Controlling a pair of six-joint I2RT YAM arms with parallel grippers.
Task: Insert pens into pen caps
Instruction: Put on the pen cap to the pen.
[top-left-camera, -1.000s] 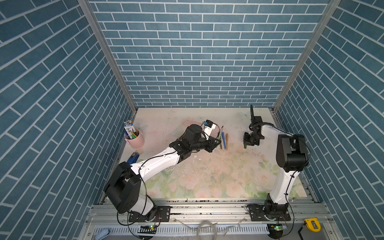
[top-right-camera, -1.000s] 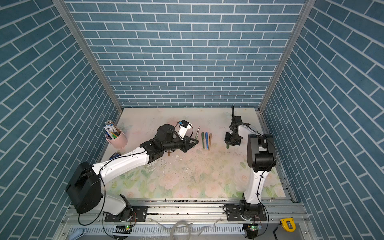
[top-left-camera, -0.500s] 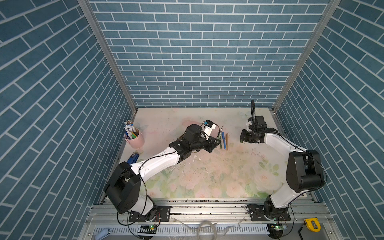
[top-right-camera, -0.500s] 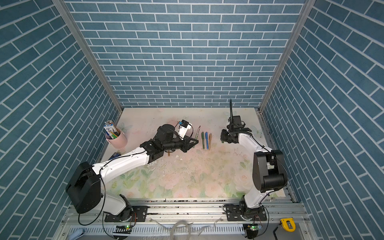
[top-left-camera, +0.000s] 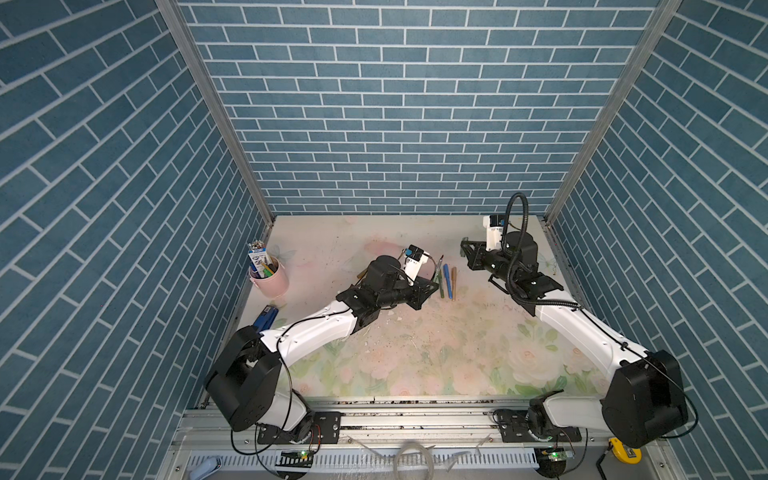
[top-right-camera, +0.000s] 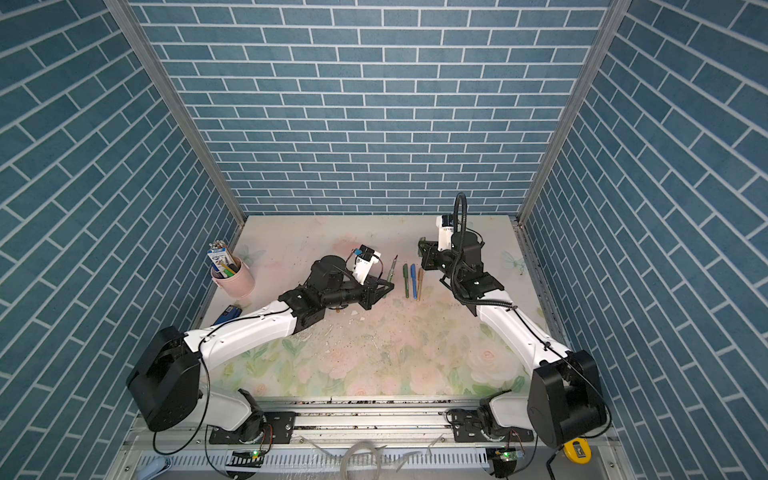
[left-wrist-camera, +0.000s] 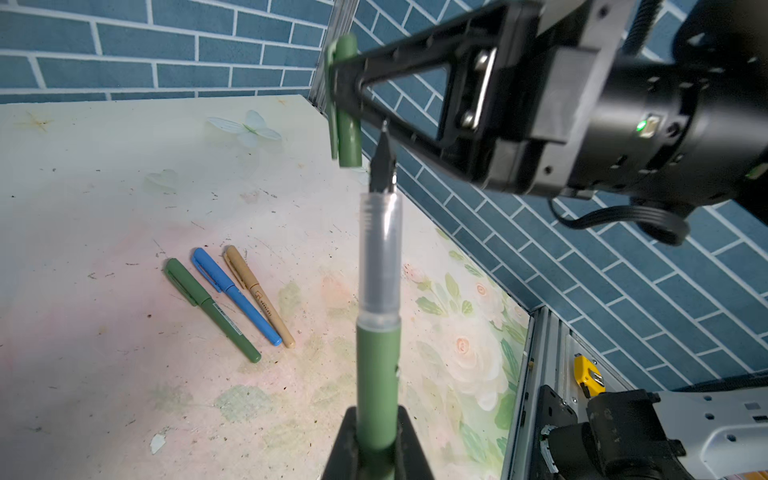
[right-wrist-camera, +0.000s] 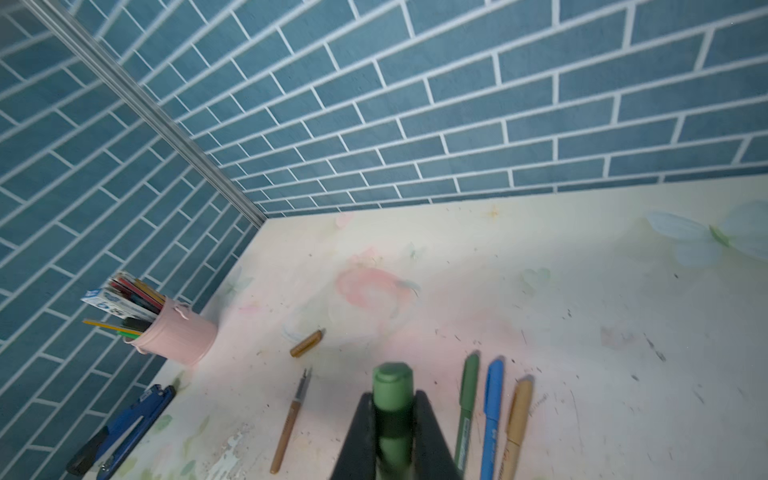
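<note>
My left gripper is shut on the barrel of an uncapped dark green pen, whose dark tip points up at my right gripper. The right gripper is shut on a dark green pen cap, which hangs just beside the tip and apart from it. In both top views the two grippers face each other above the table's middle. Three capped pens lie side by side: green, blue and golden-brown. An uncapped golden-brown pen and its cap lie loose.
A pink cup with pencils and a white-blue carton stands at the left wall. A blue-and-black stapler lies in front of it. The three capped pens lie between the grippers. Brick walls close three sides.
The right arm has swung its elbow out to the right, and its gripper has carried the green cap up and left toward the held pen. The left arm has stayed still.
</note>
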